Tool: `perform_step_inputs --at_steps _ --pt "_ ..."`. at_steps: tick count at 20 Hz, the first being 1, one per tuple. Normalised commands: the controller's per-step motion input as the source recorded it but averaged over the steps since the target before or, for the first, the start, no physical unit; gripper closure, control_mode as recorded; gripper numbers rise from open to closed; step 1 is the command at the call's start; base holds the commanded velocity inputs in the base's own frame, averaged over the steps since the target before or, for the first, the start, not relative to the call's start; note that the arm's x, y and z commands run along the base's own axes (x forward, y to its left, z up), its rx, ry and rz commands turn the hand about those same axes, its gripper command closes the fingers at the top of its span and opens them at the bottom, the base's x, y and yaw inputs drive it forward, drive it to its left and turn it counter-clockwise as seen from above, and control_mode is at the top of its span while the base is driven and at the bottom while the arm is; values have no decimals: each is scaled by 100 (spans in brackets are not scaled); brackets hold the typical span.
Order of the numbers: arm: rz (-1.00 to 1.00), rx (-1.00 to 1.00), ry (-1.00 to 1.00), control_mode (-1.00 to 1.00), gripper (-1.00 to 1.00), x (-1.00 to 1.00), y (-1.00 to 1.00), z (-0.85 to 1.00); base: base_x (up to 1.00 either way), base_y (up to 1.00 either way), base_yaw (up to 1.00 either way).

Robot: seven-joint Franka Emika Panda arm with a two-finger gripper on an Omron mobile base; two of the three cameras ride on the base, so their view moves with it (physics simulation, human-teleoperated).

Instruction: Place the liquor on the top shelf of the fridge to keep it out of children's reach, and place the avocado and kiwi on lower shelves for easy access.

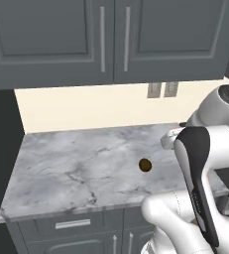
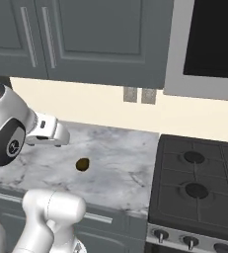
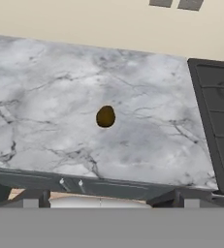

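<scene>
A small brown oval fruit, the kiwi (image 1: 145, 165) (image 2: 82, 165) (image 3: 105, 116), is seen lying alone near the middle of a grey-veined marble surface (image 1: 76, 163) (image 2: 120, 168) (image 3: 45, 97). Its skin detail is too small to be made out. The tool is held well above it, jaws apart, nothing between them. A black stove (image 2: 199, 188) (image 3: 217, 106) is cut off at the frame edges. Dark grey panelled cabinets (image 1: 51, 39) (image 2: 95, 34) are mounted above, partly cropped.
</scene>
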Motion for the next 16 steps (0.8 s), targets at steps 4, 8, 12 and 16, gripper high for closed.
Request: perform_step_inputs --at_steps 4,8,12,16 --pt "0 0 0 100 -100 0 0 0 -27 -39 10" --pt "0 0 0 100 -100 0 0 0 -49 -21 5" --pt "0 0 0 100 -100 0 0 0 -47 0 2" --pt "0 0 0 100 -100 0 0 0 -11 3 0"
